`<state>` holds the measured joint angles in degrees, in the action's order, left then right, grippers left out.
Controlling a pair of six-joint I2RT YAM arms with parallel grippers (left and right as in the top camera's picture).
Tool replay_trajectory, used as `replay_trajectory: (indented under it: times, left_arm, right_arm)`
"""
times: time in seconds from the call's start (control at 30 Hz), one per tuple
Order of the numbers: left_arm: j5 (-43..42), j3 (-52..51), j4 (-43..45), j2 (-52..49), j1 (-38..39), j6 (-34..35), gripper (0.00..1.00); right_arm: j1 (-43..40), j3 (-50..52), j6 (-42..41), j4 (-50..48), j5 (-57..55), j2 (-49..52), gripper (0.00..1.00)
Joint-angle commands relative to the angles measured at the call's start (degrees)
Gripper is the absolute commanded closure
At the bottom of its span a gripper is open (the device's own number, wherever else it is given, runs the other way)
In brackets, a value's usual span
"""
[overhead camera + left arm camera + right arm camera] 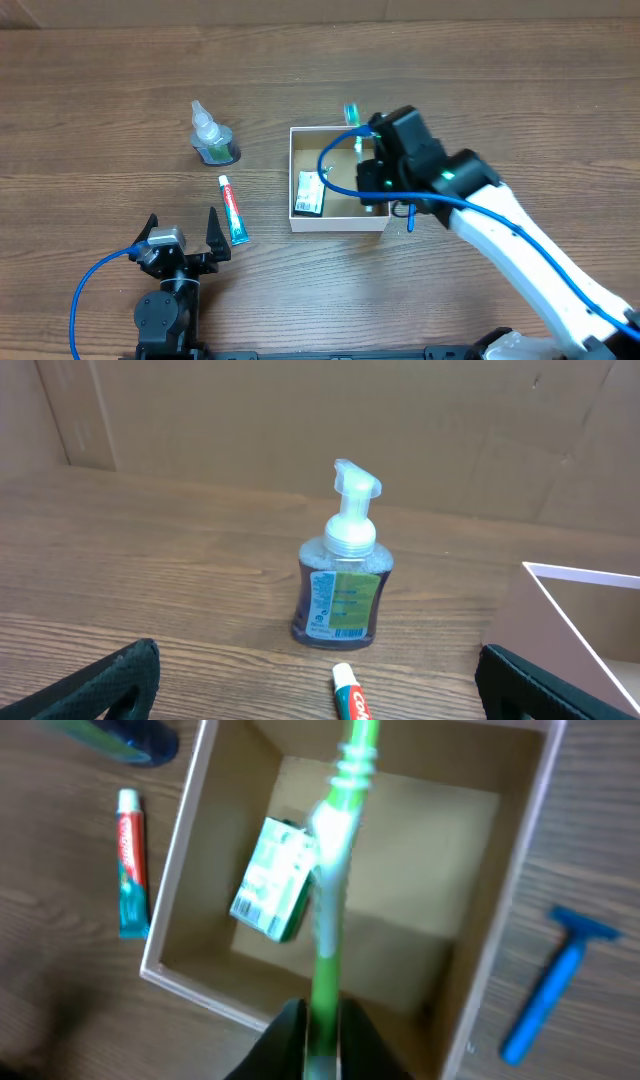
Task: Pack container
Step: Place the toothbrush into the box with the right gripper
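Observation:
The container (291,178) is a shallow square cardboard box with white walls, near the table's middle. A small green-and-white packet (309,193) lies inside it at the left. My right gripper (372,170) is shut on a green toothbrush (335,850) and holds it over the container (176,870), with the packet (275,880) below. A toothpaste tube (234,210) lies left of the container. My left gripper (181,232) is open and empty near the front edge. In its view (318,660) the tube's cap (348,692) lies between the fingers.
A clear pump bottle with dark blue liquid (212,140) stands left of the container and shows upright in the left wrist view (342,580). A blue razor (555,985) lies on the table just outside the container's right wall. A cardboard wall stands behind the table.

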<state>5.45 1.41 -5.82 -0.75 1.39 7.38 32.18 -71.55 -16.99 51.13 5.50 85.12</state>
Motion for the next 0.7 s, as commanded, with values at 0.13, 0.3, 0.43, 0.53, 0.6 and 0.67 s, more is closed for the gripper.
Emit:
replay_trajectory:
  times: [0.13, 0.3, 0.43, 0.53, 0.6, 0.67]
  left_arm:
    - [0.52, -0.28, 0.28, 0.5, -0.24, 0.52, 0.0]
    - [0.52, -0.28, 0.28, 0.5, -0.24, 0.52, 0.0]
    - [0.52, -0.28, 0.28, 0.5, -0.24, 0.55, 0.0]
    - [0.52, -0.28, 0.28, 0.5, -0.24, 0.52, 0.0]
    - [0.52, -0.28, 0.28, 0.5, -0.24, 0.52, 0.0]
    - [0.52, -0.28, 0.28, 0.5, -0.24, 0.52, 0.0]
  right_arm:
    - [0.59, -0.79, -0.66, -0.55, -4.11, 7.34, 0.8]
    - [0.2, -1.03, -0.61, -0.02, -5.05, 6.88, 0.8]
    - [-1.38, -3.1, -0.63, 4.24, -6.29, 2.95, 0.8]
    - [-2.84, -3.54, -0.72, 7.69, -9.16, -1.57, 0.79]
    - [-4.39, -3.54, -1.07, 9.77, -10.36, -4.2, 0.68]
    - [-6.14, -3.52, -1.05, 11.96, -10.88, -5.6, 0.0]
